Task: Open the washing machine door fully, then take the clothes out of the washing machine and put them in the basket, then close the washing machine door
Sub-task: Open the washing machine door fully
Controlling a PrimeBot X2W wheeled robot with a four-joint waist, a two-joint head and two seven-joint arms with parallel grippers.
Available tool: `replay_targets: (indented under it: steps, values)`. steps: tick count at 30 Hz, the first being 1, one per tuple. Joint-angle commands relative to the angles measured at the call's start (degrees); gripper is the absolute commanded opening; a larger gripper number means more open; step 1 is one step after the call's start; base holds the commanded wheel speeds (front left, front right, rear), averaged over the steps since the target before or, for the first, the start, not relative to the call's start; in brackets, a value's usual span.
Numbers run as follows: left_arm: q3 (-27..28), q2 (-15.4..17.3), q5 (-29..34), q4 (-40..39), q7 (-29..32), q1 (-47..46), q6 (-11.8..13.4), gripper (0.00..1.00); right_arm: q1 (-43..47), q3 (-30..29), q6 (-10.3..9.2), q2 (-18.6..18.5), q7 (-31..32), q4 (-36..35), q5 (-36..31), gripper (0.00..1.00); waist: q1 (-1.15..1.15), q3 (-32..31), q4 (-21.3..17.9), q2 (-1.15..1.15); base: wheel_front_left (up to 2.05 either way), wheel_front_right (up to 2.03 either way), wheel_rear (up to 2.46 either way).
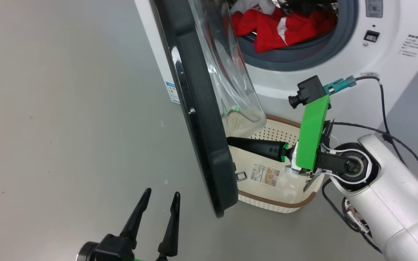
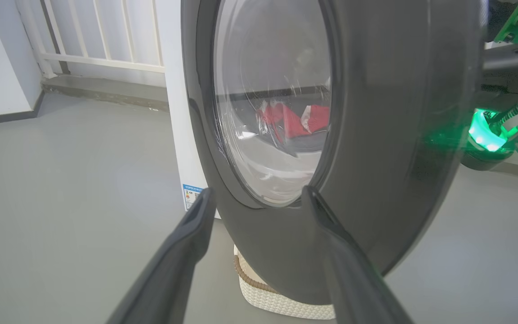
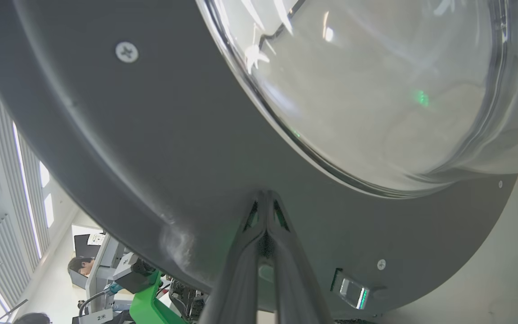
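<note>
Your right tool [image 3: 265, 198], pressed together, touches the inner face of the washing machine door [image 1: 198, 108]; your left tool [image 1: 162, 193] hangs spread outside it.

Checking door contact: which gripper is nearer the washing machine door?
Right. The right gripper, shut, touches the washing machine door from inside; the left gripper, open, is outside, apart.

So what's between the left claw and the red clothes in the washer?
The open door. In the left wrist view the left gripper faces its outer side, and the red clothes show through its glass.
</note>
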Motion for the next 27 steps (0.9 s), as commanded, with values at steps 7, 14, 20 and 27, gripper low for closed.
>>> replay_targets:
  steps: [7, 14, 20, 27]
  values:
    - [3.07, 0.52, 0.81, -1.23, -0.70, 1.28, -0.26, 1.00, 2.37, 1.51, 0.41, 2.84, -1.03, -1.91, -1.11, 0.00, 0.00, -2.62, 4.14, 0.00, 0.00, 0.00, 0.00]
    - [4.62, 0.52, 1.06, -2.14, -0.70, 2.55, 0.16, 1.00, 2.31, 2.79, 0.41, 5.05, -1.65, -1.21, -1.57, 0.00, 0.00, -2.90, 5.12, 0.00, 0.00, 0.00, 0.00]
    - [5.50, 0.52, 1.10, -3.30, -0.70, 3.39, 0.70, 1.00, 1.14, 3.71, 0.41, 6.67, -2.02, -0.32, -1.65, 0.00, 0.00, -2.63, 5.39, 0.00, 0.00, 0.00, 0.00]
    - [6.01, 0.52, 1.16, -3.92, -0.70, 3.88, 1.13, 1.00, 0.45, 4.37, 0.41, 7.67, -2.36, 0.35, -1.42, 0.00, 0.00, -2.82, 5.45, 0.00, 0.00, 0.00, 0.00]
